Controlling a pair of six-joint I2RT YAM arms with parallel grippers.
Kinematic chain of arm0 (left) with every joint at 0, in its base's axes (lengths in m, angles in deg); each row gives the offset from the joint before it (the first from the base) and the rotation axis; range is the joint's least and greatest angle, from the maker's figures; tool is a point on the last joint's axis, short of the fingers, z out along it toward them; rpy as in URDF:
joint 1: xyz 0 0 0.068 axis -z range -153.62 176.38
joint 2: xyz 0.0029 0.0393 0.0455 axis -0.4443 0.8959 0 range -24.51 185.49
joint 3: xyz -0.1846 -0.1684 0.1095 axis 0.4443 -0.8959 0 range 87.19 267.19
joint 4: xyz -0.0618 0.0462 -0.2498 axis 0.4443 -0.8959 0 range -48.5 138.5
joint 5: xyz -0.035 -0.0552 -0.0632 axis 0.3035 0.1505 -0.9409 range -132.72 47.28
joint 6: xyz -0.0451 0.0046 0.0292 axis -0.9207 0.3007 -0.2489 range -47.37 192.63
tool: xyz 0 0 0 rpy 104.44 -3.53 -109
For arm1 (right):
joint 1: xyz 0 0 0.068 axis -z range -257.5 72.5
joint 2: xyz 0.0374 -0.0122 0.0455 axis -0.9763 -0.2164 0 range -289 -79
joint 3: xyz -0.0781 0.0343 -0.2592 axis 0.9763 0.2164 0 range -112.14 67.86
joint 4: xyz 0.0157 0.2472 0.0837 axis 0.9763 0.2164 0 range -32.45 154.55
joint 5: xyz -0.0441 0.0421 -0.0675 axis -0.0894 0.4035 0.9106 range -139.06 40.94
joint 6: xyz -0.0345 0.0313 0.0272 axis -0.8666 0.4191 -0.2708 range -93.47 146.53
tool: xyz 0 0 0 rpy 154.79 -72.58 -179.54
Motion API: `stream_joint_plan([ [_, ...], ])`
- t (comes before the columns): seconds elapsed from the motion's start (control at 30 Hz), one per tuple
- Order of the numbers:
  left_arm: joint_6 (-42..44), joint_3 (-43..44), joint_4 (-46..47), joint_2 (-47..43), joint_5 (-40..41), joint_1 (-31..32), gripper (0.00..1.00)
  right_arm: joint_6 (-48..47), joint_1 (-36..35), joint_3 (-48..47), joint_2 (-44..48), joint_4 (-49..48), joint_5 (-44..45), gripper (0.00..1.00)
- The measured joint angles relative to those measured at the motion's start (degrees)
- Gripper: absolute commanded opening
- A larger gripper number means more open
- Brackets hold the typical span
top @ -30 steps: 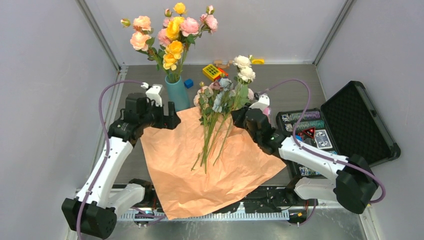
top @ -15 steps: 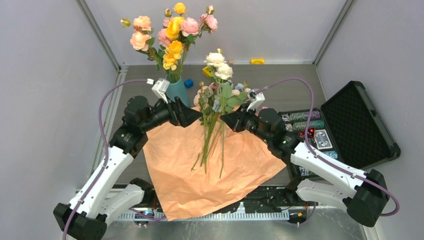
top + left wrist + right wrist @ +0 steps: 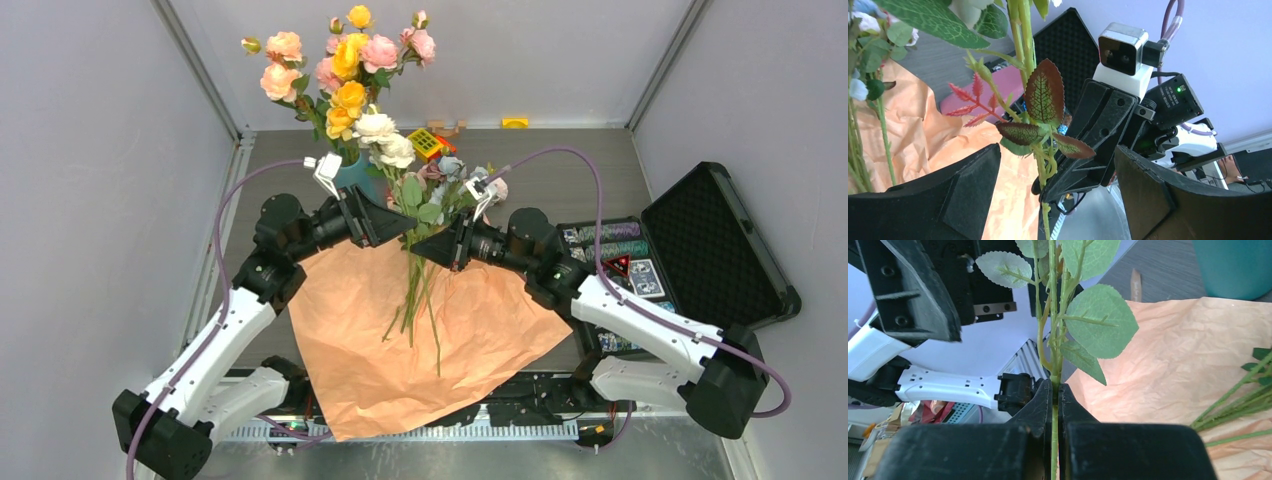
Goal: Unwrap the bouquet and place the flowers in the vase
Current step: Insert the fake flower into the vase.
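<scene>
The right gripper (image 3: 1054, 390) is clenched on a flower stem (image 3: 1053, 330), plain from both wrists. The left gripper (image 3: 1058, 160) gapes, released, with that stem between its fingers. From above, the other flowers (image 3: 415, 300) lie on the wrapping paper (image 3: 350, 340), the vase (image 3: 352, 172) behind.

The vase (image 3: 1233, 265) is cut off by the right wrist view's top edge, as is the stem (image 3: 1054, 371), hiding its bloom.
</scene>
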Motion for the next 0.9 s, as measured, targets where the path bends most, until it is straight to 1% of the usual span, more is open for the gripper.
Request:
stream_joint_plan([
  [0.07,-0.83,-0.37,0.48,0.33,-0.13,0.66,0.74,0.31,-0.28,-0.35,-0.72,-0.81,-1.14,0.0],
  [0.23,-1.7,-1.66,1.36,0.44,-0.02,1.36,0.6,1.33,-0.37,-0.72,-1.14,-1.51,-2.4,0.0],
  [0.33,-2.34,-2.23,1.46,0.48,0.15,1.64,0.45,1.75,-0.37,-1.31,-1.46,-1.97,-3.04,0.0],
  [0.37,-2.6,-2.32,1.46,0.5,0.24,1.75,0.42,1.81,-0.37,-1.38,-1.57,-2.23,-3.21,0.0],
  [0.5,-2.95,-2.67,1.79,0.61,0.61,2.25,0.39,2.16,-0.37,-1.4,-1.92,-2.51,-3.63,0.0],
  [0.53,-3.06,-2.8,1.92,0.61,0.72,2.34,0.37,2.19,-0.37,-1.42,-2.03,-2.51,-3.69,0.0],
  [0.6,-3.37,-3.08,2.01,0.61,0.92,2.45,0.3,2.34,-0.37,-1.42,-2.21,-2.49,-3.82,0.0],
  [0.7,-4.11,-3.34,2.51,0.59,1.01,2.56,0.15,2.38,-0.39,-1.46,-2.45,-2.38,-3.78,0.0],
  [0.83,-4.55,-3.65,2.89,0.57,1.42,2.71,0.0,2.36,-0.48,-1.51,-2.73,-2.21,-3.74,0.0],
  [0.9,-4.57,-3.76,2.93,0.57,1.62,2.71,0.0,2.36,-0.48,-1.51,-2.73,-1.99,-3.56,0.0],
])
